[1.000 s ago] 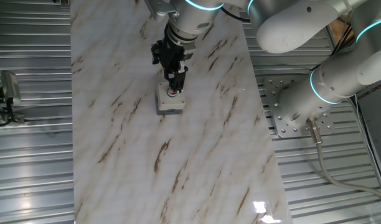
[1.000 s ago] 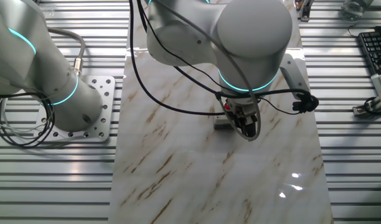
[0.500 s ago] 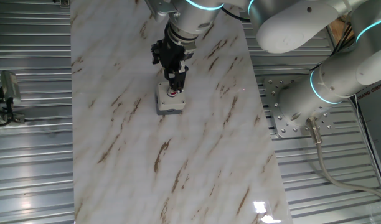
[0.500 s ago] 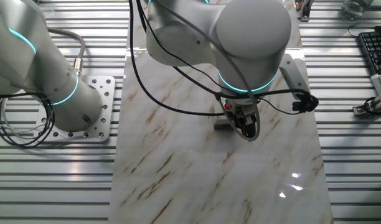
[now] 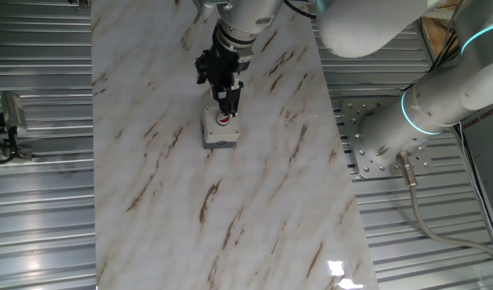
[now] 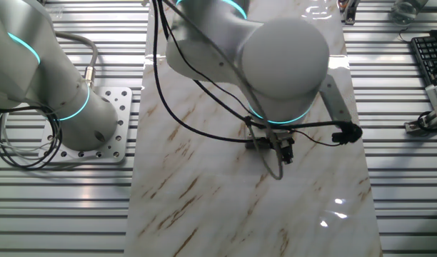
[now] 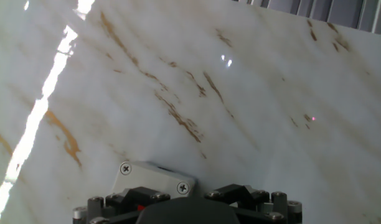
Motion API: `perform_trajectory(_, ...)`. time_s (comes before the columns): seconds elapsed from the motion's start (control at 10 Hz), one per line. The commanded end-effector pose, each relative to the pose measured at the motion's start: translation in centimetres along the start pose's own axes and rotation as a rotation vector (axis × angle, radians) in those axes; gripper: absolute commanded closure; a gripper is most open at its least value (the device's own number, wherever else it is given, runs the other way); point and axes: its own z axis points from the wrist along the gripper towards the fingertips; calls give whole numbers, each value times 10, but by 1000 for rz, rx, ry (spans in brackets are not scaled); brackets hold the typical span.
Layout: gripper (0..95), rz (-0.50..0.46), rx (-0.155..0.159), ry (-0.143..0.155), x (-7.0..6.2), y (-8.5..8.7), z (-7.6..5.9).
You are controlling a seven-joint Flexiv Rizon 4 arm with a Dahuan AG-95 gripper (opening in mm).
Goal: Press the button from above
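Observation:
The light-grey square box [image 5: 217,133] lies on the marble board, with the red button [image 5: 223,120] in its top. My gripper [image 5: 227,109] hangs straight down over the button, its black fingertips right at the button's far edge. I cannot tell whether they touch it, and no view shows a gap between them. In the other fixed view the gripper [image 6: 283,153] is below the big white elbow, which hides the button and most of the box. In the hand view the box [image 7: 154,177] shows one corner with two screws and a sliver of red [image 7: 139,207] behind the hand's dark housing.
The marble board [image 5: 263,201] lies on a ribbed metal table. The arm's base plate [image 5: 375,145] stands beside the board. A black cable [image 6: 204,121] loops from the arm down to the hand. A keyboard [image 6: 429,61] lies at the far right.
The arm's upper links have swung, and the big elbow now sits lower over the box in the other fixed view. The hand has stayed in place. The box has not moved.

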Motion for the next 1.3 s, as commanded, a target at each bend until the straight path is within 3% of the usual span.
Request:
perform_trajectory(0.1, 0, -39, 89, 53, 1, 0, -1)
perform_trajectory(0.7, 0, -30, 119, 66, 1, 0, -1)
perform_trajectory(1.3, 0, -37, 120, 67, 1, 0, -1)
